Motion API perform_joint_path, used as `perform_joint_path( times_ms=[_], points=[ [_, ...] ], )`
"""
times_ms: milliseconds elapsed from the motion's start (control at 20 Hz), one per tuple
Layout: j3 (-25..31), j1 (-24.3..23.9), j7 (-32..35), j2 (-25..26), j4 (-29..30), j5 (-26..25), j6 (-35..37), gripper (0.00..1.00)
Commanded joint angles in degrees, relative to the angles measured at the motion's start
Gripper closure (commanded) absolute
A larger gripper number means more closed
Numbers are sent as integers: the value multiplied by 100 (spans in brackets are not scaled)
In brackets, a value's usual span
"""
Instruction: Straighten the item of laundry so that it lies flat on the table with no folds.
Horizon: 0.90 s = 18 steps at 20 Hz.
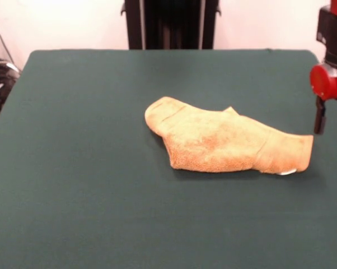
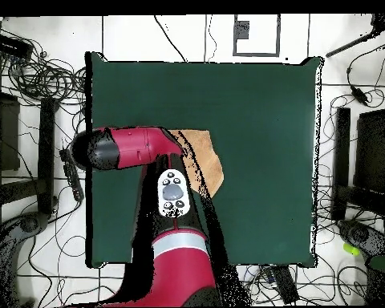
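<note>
Towel is bunched up mid-table, doubled over itself with the white tag poking out at the end nearest the gripper. Gripper hangs just beside that end, fingers apart, holding nothing. I'd pinch only the top layer there and drag outward, low and slow.

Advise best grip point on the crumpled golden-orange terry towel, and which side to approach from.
Probably the golden-orange terry towel's banded end with the small white tag, at the front view's right. It tapers to a narrow, thin end, and the gripper hangs open beside it. Come straight down, pinch that end, then pull outward along the dark green table to undo the fold.
</note>
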Motion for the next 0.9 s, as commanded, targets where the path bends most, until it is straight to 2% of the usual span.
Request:
perform_joint_path(
  times_ms=[50, 250, 550, 650, 750, 850, 900],
  points=[
    [124, -63, 769, 106, 664, -111, -135, 0],
    [207, 56, 728, 94, 467, -63, 2, 0],
    [832, -285, 307, 113, 612, 4, -111, 0],
    [901, -300, 293, -18, 663, 25, -63, 0],
    [958, -292, 260, -34, 581, 31, 43, 0],
    [791, -133, 491, 31, 349, 77, 135, 0],
    [1009, -285, 246, 124, 333, 35, 88, 0]
  ],
)
